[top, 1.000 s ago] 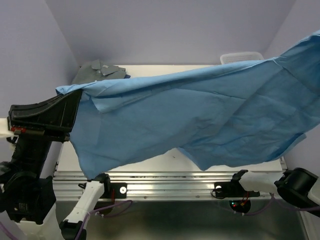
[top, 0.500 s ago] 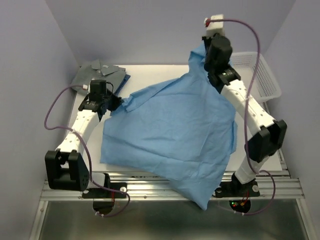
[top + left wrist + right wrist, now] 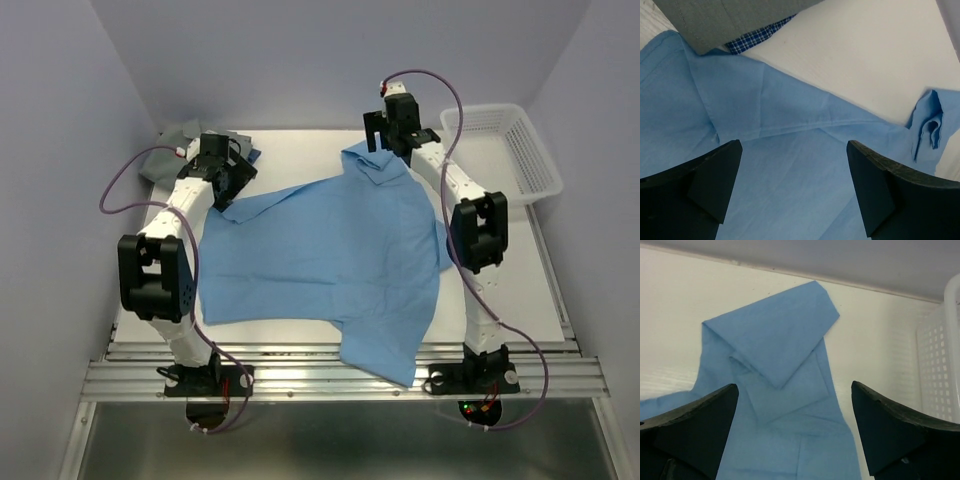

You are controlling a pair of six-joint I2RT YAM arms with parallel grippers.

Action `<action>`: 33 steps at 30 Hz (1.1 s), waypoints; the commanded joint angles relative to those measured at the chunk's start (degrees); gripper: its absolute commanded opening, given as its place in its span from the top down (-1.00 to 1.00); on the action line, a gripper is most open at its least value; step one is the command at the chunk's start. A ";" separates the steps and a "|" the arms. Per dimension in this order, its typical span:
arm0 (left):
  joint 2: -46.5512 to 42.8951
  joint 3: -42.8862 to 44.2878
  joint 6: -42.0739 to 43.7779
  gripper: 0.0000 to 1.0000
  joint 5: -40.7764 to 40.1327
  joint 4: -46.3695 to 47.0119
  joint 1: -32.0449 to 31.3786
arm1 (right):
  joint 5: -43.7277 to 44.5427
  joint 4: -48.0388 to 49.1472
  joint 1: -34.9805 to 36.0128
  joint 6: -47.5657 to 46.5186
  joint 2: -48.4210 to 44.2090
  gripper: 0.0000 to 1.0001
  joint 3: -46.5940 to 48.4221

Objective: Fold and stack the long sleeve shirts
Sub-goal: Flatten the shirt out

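At the far left corner of the table [image 3: 520, 290] the grey-green shirt [image 3: 168, 152] lies folded, with the checked edge of the darker blue shirt [image 3: 758, 38] showing from under it, as it did half a second ago; just right of that pile the left gripper [image 3: 232, 178] hangs over the left edge of the light sky-blue shirt [image 3: 330, 250], its jaws wide apart and holding nothing, whereas half a second earlier it was closed on that edge nearer to the bases; the sky-blue shirt, then hoisted at its far right end and draped in the air, now lies spread across the middle of the table, fairly smooth, with one part hanging over the near edge and a folded flap at its far right end; above that flap the right gripper [image 3: 378, 145] has come down from its raised position, jaws spread wide and empty, the cloth lying free beneath them; the white mesh basket [image 3: 528, 172] stands at the far right, apart from the shirt, where it was before.
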 commanded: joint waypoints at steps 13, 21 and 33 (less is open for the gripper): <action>-7.25 -13.28 7.58 -0.97 -2.50 -0.06 -11.74 | -16.48 0.77 2.39 29.29 -38.34 -1.00 -57.68; -3.03 -13.90 7.14 -0.97 1.81 2.93 -15.53 | -10.26 1.22 2.39 31.41 -32.11 -1.00 -62.97; -0.21 -9.69 5.12 -0.97 -4.42 -1.98 -16.24 | -4.64 -5.28 -10.34 30.71 -36.12 -1.00 -74.66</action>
